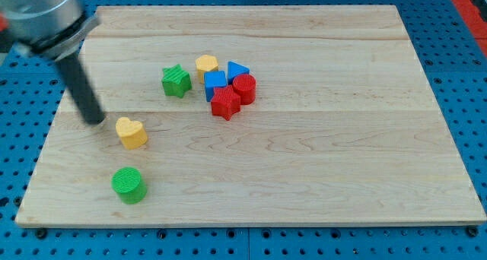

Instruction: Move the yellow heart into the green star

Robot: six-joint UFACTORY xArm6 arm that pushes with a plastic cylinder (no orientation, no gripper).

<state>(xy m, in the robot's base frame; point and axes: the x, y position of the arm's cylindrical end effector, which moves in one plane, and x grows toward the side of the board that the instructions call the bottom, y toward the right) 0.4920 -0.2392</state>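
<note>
While the tool, a bare rod with no jaws and holding nothing, rests its tip (97, 120) on the wooden bench (319, 176), the yellow heart (132, 132) sits just beside it at four o'clock. From the heart, the green star (176, 80) lies at one o'clock, so I judge the tip needs repositioning to the heart's seven o'clock side.

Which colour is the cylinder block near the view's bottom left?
Green. The green cylinder shows clearly in the camera view, below the yellow heart.
</note>
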